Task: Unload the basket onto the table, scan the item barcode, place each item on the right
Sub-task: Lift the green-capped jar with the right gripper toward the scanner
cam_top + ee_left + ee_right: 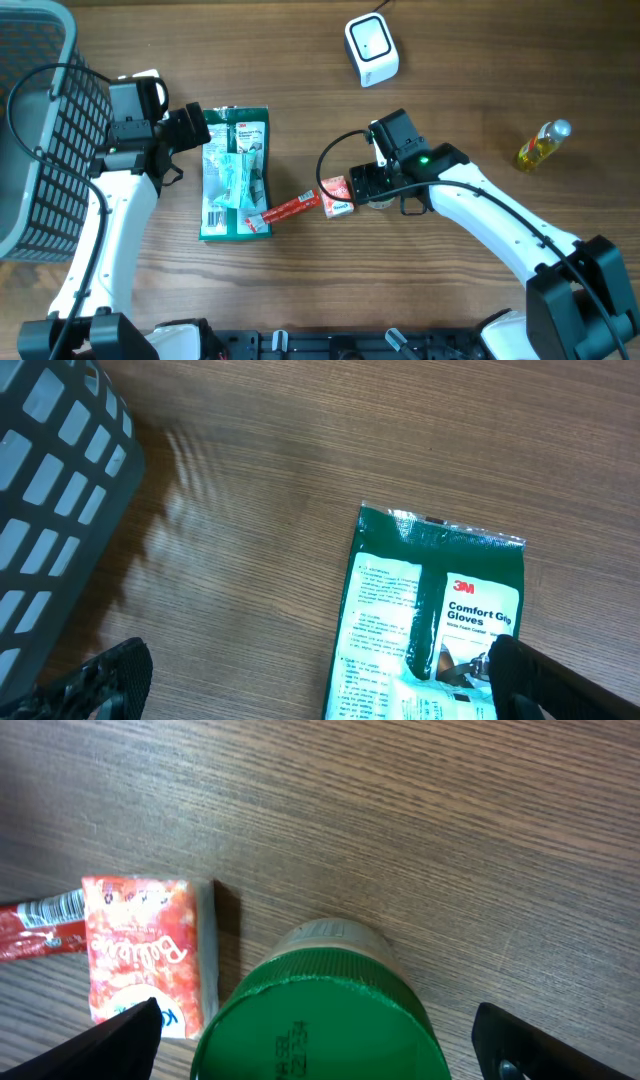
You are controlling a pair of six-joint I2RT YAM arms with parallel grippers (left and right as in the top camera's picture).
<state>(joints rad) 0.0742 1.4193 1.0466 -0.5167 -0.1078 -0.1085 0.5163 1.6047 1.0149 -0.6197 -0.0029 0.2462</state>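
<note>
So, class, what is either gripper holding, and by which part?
Nothing. Right gripper stands open around the green-lidded container, clear of it; left gripper hangs open over the gloves pack.

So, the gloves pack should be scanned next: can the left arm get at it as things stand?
Probably yes. The left gripper sits right by the gloves pack's top end, jaws open. The pack lies flat, partly covered by a light teal packet; a red sachet meets its lower corner.
</note>
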